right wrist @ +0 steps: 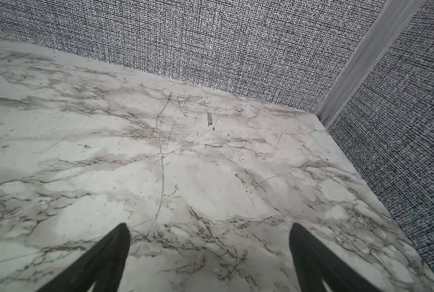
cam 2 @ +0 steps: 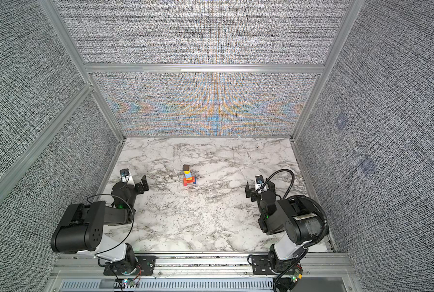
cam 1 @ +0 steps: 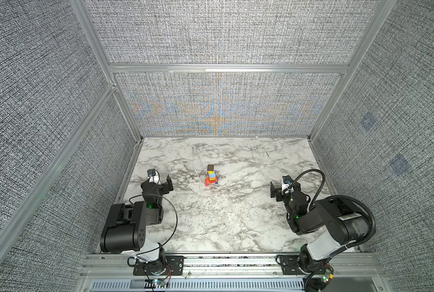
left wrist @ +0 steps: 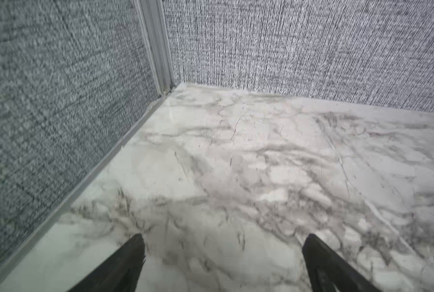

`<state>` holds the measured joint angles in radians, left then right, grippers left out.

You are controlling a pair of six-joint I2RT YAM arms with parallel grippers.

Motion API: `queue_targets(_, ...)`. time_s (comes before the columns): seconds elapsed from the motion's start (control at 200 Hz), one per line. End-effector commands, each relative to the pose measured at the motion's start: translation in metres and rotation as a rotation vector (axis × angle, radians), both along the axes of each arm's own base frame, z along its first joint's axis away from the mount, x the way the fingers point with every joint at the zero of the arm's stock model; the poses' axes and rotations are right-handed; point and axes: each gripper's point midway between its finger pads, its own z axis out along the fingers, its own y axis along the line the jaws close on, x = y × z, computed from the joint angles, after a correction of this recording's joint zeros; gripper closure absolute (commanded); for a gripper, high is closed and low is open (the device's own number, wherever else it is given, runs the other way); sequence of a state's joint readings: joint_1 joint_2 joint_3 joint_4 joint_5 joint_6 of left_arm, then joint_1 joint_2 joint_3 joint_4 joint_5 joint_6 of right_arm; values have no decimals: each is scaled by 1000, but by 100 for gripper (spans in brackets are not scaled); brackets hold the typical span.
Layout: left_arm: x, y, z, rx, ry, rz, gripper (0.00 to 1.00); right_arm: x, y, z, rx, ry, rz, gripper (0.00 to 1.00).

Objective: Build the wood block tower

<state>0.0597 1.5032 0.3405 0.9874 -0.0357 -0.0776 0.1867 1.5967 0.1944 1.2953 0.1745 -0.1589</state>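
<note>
The tower [cam 1: 211, 175] [cam 2: 189, 175] stands upright mid-table in both top views. It is a narrow stack of wood blocks: a red [cam 1: 207, 181] and a blue one at the base, orange, yellow and light blue above, and a dark brown cube [cam 1: 210, 167] on top. The only wood blocks in view are those in the stack. My left gripper [cam 1: 160, 181] [cam 2: 134, 182] [left wrist: 224, 240] hovers open and empty well to its left. Far to its right, my right gripper [cam 1: 285, 188] [cam 2: 260, 188] [right wrist: 209, 230] is also open and empty. Neither wrist view shows the tower.
The marble tabletop [cam 1: 223, 215] is boxed in by grey fabric walls with aluminium posts on the left, back and right. The left wrist view faces the back left corner post [left wrist: 157, 50]. The right wrist view faces the back right corner post [right wrist: 357, 65].
</note>
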Motion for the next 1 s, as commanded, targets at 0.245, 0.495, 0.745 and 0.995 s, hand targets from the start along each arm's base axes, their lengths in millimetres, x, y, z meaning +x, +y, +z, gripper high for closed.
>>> queue_targets(0.245, -3, -6, -14, 20, 33, -35, 1, 31, -25, -10, 156, 187, -26, 1)
queue_targets(0.495, -4, -6, -13, 20, 26, -36, 1, 31, -25, -9, 156, 178, -28, 1)
queue_targets(0.745, -4, -7, -13, 19, 27, -37, 1, 31, -26, -9, 156, 178, -28, 1)
queue_targets(0.995, -4, -7, -14, 19, 28, -37, 1, 32, -25, -9, 154, 178, -28, 1)
